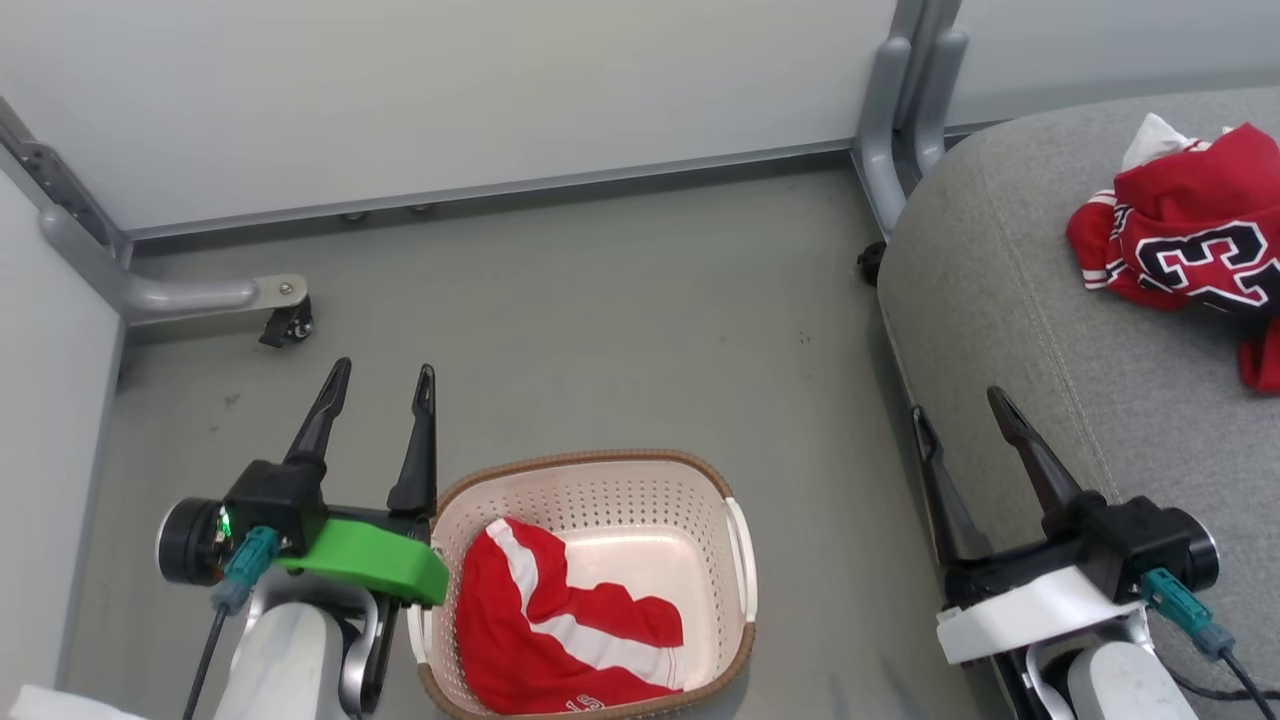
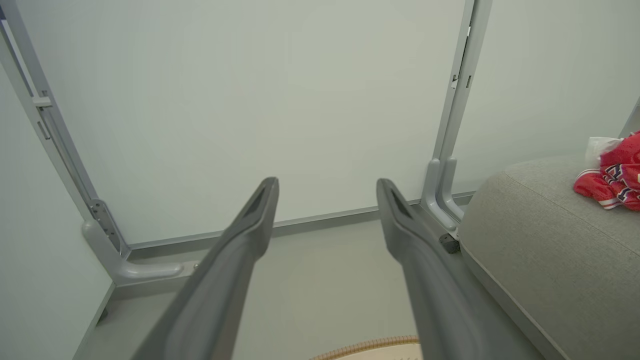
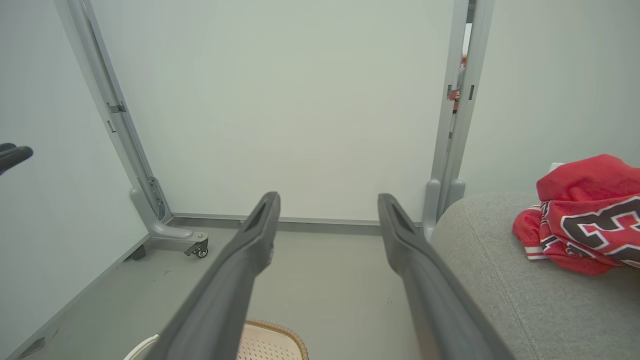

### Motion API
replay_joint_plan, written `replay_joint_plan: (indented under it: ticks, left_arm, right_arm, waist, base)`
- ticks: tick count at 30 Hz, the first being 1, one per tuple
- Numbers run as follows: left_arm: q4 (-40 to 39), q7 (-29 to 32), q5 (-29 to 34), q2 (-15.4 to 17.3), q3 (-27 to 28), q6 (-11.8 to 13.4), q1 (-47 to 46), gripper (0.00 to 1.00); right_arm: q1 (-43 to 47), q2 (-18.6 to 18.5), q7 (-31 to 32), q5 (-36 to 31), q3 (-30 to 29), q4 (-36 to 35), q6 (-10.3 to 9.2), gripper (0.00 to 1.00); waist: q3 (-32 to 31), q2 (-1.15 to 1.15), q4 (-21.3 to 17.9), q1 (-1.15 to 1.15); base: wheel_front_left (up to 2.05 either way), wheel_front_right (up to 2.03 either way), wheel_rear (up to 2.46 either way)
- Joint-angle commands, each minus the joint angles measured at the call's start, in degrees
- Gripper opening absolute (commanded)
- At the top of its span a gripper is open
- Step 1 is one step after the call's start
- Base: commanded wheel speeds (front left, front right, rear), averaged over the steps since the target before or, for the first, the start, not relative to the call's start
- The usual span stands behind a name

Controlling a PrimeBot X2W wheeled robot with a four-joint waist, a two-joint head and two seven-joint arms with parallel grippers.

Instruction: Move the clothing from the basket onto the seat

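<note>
Caster-footed partition leg [image 1: 200, 295] beyond perforated basket [image 1: 590, 466], striped garment [image 1: 560, 620] inside, crumpled jersey [image 1: 1190, 240], perhaps white-lined, on fabric seat [image 1: 1000, 330], left gripper [image 1: 385, 372], right gripper [image 1: 957, 404] agape.

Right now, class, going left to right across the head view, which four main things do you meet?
left end effector → basket → right end effector → jersey
</note>
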Motion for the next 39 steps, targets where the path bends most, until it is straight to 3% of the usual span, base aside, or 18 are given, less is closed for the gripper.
replay_joint_plan:
  ticks: [1, 16, 39]
  left_arm:
    - [0.99, 0.05, -0.16, 0.77, -0.95, -0.2, -1.89, 1.0]
    - [20.37, 0.03, -3.02, 7.07, -14.81, -0.2, -18.03, 1.0]
    - [49.08, 1.59, -3.24, 12.32, -31.39, -0.14, -35.97, 1.0]
  right_arm:
    - [-1.25, -0.14, -0.15, -0.34, 0.23, -0.42, -0.06, 1.0]
    - [-12.37, -0.13, -0.15, -1.13, 3.04, -3.85, -0.06, 1.0]
    - [-20.84, -0.12, -0.15, -0.06, 4.17, -8.27, -0.06, 1.0]
  waist:
    - [2.51, 0.42, -2.19, 0.0]
    - [17.63, 0.42, -9.0, 0.0]
    - [36.76, 0.42, -15.43, 0.0]
  base:
    - [0.0, 0.0, 0.0]
    - [0.0, 0.0, 0.0]
    - [0.0, 0.0, 0.0]
